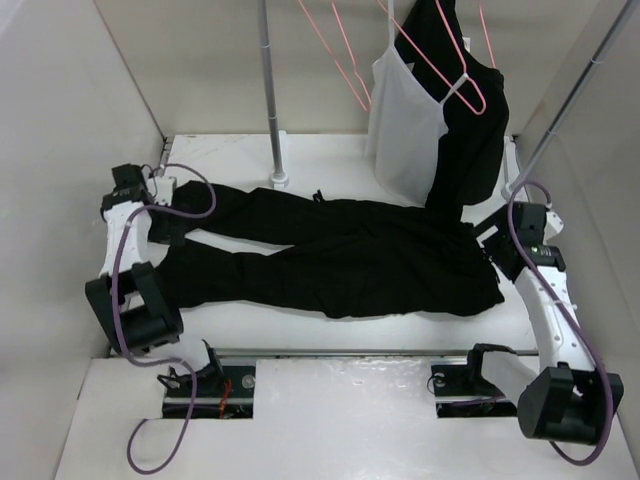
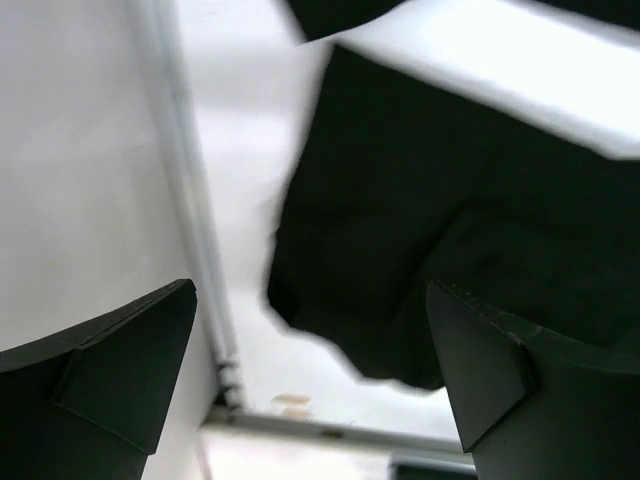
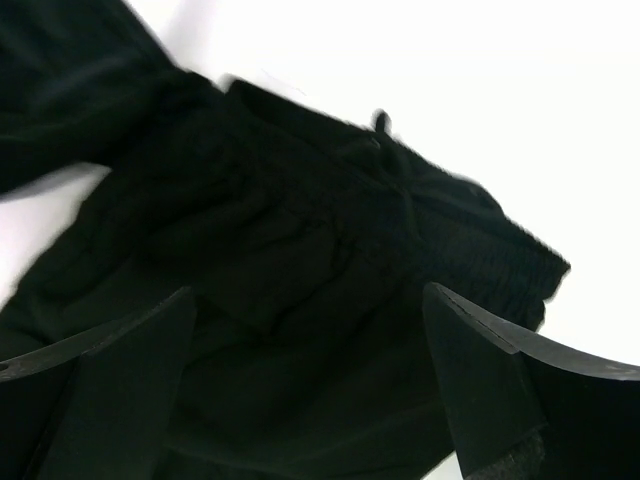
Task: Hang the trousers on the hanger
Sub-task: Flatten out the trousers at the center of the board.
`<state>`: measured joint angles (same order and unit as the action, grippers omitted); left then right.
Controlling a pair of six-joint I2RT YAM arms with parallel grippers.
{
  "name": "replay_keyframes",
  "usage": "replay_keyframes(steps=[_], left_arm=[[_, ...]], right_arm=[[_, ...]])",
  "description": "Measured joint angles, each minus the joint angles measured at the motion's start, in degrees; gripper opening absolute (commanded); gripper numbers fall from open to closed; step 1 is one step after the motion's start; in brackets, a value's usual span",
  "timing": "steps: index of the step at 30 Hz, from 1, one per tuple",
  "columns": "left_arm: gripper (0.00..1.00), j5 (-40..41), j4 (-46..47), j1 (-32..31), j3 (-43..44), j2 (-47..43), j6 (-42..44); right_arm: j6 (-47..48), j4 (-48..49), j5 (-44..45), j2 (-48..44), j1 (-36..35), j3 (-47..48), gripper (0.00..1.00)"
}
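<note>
The trousers (image 1: 340, 255) lie flat across the worktop (image 1: 262, 322), legs trailing to the left and waist to the right, well apart from the empty pink hanger (image 1: 352, 85) dangling off the rail at the back. The left gripper (image 2: 310, 380) hovers with its fingers spread wide over a leg hem (image 2: 330, 300), holding nothing. The right gripper (image 3: 310, 380) is likewise spread and empty above the waistband (image 3: 480, 240). The main risk, as I judge it, is a shallow pinch: the fabric is soft, limp and layered, so a gripper may catch only the top ply, and the rest would sag or slip free on lifting. A lift from one end alone would likely drag the long legs across the worktop and bunch them. The thin wire hanger hangs loose and could swing away when cloth is pushed against it. The cloth is matt black and lightly creased, the waistband gathered and ribbed with a thin drawstring (image 3: 395, 170); the worktop is smooth and white.
</note>
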<state>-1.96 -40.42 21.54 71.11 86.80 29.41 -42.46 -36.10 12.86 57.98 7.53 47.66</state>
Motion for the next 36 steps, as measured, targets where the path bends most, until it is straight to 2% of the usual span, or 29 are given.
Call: replay_keyframes(steps=[4,8,13,14,16,17,18,20,24,27,28,30,31,34,36], left_arm=[[1.00,-0.52,2.10,-2.12,-0.09,7.63,-3.30],[0.95,-0.07,4.74,-1.95,-2.25,13.00,-5.60],[0.69,0.48,7.06,-0.11,-5.14,13.64,-6.71],[0.59,0.59,7.54,0.68,-5.16,13.99,-6.86],[0.48,0.55,8.72,1.92,-5.11,14.84,-7.13],[0.39,0.39,9.11,2.49,-5.09,15.30,-7.32],[0.20,0.17,9.42,2.89,-5.09,15.74,-7.52],[0.02,-0.90,9.33,3.06,-4.90,16.26,-7.80],[0.00,-2.54,9.38,2.78,-4.61,16.24,-7.91],[0.00,-2.60,8.79,2.73,-3.85,16.20,-7.89],[0.00,-2.60,8.39,2.73,-3.23,16.20,-7.89],[0.00,-2.62,7.58,2.71,-1.53,16.11,-7.85],[0.00,-2.64,7.06,2.71,-0.44,16.09,-7.85],[0.00,-3.39,6.16,2.71,3.65,15.74,-7.82],[0.00,-4.04,6.10,2.69,5.18,14.58,-7.85]], right_arm=[[-2.29,0.04,-0.04,0.96,0.39,-3.78,1.00],[-4.22,-0.37,-0.44,2.80,0.44,-6.34,0.99],[-6.45,0.39,-1.53,6.56,0.44,-6.97,0.89],[-6.93,0.59,-1.70,7.06,0.44,-7.37,0.88],[-7.76,0.81,-1.92,7.65,0.44,-8.50,0.85],[-8.20,0.79,-1.92,7.89,0.44,-8.98,0.83],[-8.44,0.79,-1.92,8.11,0.44,-9.33,0.80],[-8.83,1.05,-1.88,8.33,0.44,-10.10,0.77],[-9.51,2.78,-1.77,9.88,0.44,-11.37,0.66],[-9.79,4.31,-1.40,13.18,0.37,-12.28,0.51],[-9.75,4.90,-0.96,14.27,0.13,-12.48,0.41],[-9.64,5.70,0.00,14.93,-0.44,-12.35,0.31],[-9.60,6.16,0.20,15.21,-0.55,-12.35,0.18],[-9.51,7.37,0.04,15.69,-0.63,-12.37,0.01],[-9.57,8.09,-0.17,15.54,-0.70,-12.68,0.00]])
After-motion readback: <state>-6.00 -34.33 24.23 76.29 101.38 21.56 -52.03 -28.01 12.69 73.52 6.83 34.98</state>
